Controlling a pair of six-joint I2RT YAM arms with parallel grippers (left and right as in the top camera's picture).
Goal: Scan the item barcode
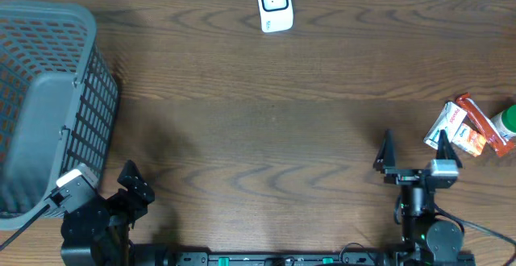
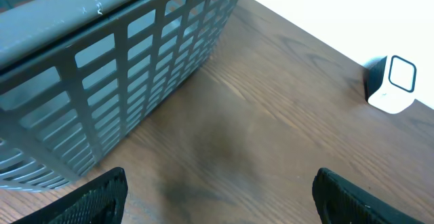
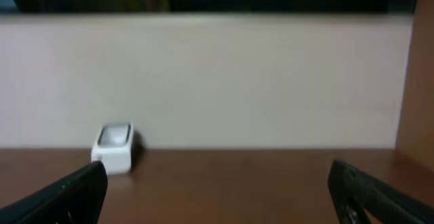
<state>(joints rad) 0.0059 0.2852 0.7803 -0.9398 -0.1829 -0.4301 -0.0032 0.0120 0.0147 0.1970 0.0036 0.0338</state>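
A white barcode scanner (image 1: 275, 5) stands at the table's far edge, centre; it also shows in the left wrist view (image 2: 392, 85) and the right wrist view (image 3: 114, 147). The items lie at the right edge: a white and orange packet (image 1: 459, 127) and a green-capped white bottle (image 1: 506, 121). My right gripper (image 1: 415, 155) (image 3: 217, 176) is open and empty, just left of the packet and facing the far wall. My left gripper (image 1: 135, 187) (image 2: 220, 190) is open and empty at the near left, beside the basket.
A grey mesh basket (image 1: 48, 97) (image 2: 102, 68) fills the left side of the brown wooden table (image 1: 258, 113). A pale wall (image 3: 217, 81) backs the table's far edge.
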